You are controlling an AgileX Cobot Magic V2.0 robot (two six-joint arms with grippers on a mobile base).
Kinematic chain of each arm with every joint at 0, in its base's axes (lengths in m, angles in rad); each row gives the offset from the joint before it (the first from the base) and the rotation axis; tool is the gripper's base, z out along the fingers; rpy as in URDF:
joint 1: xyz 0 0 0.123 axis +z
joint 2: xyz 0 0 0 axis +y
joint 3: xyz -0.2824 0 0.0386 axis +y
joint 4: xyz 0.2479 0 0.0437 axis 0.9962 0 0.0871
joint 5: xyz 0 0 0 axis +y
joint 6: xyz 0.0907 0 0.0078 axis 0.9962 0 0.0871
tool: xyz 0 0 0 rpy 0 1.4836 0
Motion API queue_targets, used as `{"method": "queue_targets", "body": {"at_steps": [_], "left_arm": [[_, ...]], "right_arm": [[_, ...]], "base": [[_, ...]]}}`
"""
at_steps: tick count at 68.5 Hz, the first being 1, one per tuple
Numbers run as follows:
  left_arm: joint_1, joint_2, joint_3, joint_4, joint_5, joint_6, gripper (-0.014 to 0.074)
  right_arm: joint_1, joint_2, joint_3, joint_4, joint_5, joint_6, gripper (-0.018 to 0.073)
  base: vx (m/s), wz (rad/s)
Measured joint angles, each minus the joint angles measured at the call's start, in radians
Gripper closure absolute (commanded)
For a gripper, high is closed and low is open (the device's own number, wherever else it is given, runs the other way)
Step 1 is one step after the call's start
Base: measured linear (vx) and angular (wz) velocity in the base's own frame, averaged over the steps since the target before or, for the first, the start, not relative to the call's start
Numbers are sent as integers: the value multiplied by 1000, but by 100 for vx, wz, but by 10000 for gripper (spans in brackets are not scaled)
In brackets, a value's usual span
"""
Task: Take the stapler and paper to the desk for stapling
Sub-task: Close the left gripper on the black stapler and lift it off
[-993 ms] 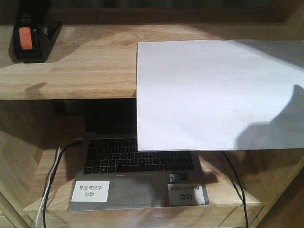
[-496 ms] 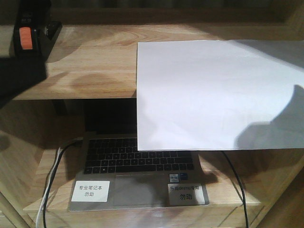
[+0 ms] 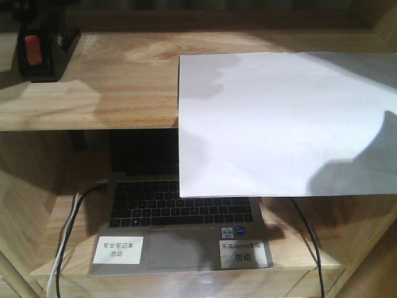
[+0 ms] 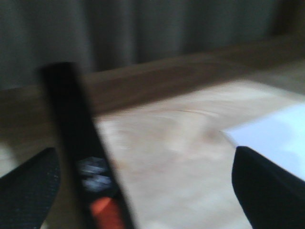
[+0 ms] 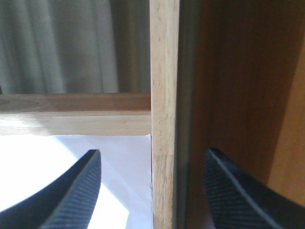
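Note:
The black stapler with its orange patch stands at the far left of the upper shelf board. In the blurred left wrist view the stapler lies between the jaws of my left gripper, close to the left finger; the gripper is open and holds nothing. The white paper lies on the right of the same board and overhangs its front edge. My right gripper is open, with the paper by its left finger. The desk is out of view.
The shelf's upright side panel stands between my right gripper's jaws. An open laptop with two white labels and cables sits on the lower shelf under the paper. A back rail and grey curtain lie behind the upper board.
A dark shape that covered the shelf's left edge half a second ago has moved up to the top left of the front view. The stapler now lies in shadow. Paper and stapler have not moved.

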Motion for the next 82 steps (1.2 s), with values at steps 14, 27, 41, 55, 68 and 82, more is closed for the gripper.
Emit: {"method": "queue_targets", "body": {"at_steps": [14, 27, 41, 55, 68, 82], "left_arm": [[0, 99, -114, 92, 87, -77, -77], [2, 179, -163, 96, 94, -122, -62], [56, 228, -168, 94, 94, -169, -56], [83, 264, -170, 94, 94, -180, -36], [89, 292, -170, 87, 94, -181, 10], [89, 311, -170, 76, 94, -181, 106]], "right_arm": [[0, 0, 0, 0, 0, 0, 122], [0, 0, 0, 0, 0, 0, 122], [0, 0, 0, 0, 0, 0, 122], [0, 0, 0, 0, 0, 0, 122], [0, 0, 0, 0, 0, 0, 122], [0, 0, 0, 0, 0, 0, 122]], "base": [[0, 0], [0, 0], [0, 0], [0, 0], [0, 0], [0, 0]]}}
